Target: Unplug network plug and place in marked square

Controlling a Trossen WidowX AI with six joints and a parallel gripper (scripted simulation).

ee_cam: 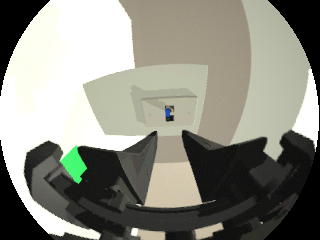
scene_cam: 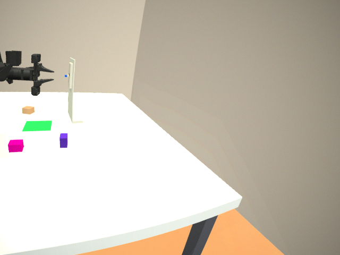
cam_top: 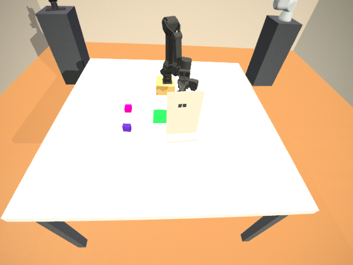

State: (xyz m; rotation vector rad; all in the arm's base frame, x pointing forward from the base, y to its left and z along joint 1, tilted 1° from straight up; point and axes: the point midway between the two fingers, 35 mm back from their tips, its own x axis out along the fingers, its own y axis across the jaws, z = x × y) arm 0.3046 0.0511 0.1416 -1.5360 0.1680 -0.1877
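Note:
The upright panel [cam_top: 182, 122] [scene_cam: 70, 104] [ee_cam: 112, 102] stands on the table with a raised socket plate [scene_cam: 70, 79] [ee_cam: 184, 111] on the side facing the arm. The small blue plug [scene_cam: 66, 76] [ee_cam: 168, 113] sits in the socket; its thin tab is too small to make out. My gripper [scene_cam: 53, 76] [ee_cam: 170, 134] is open and empty, level and pointed at the panel. Its fingertips are a short way back from the plug, at about its height, one above the other in the exterior view. The panel partly hides the gripper in the top view. The green marked square [cam_top: 159, 116] [scene_cam: 37, 126] [ee_cam: 74, 164] has nothing on it in view.
A magenta block [cam_top: 128, 108] [scene_cam: 15, 145] and a purple block [cam_top: 127, 127] [scene_cam: 63, 140] lie on the table beyond the square from the panel. An orange block [scene_cam: 28, 110] lies below the gripper's height. A yellow box [cam_top: 165, 89] is at the arm's base.

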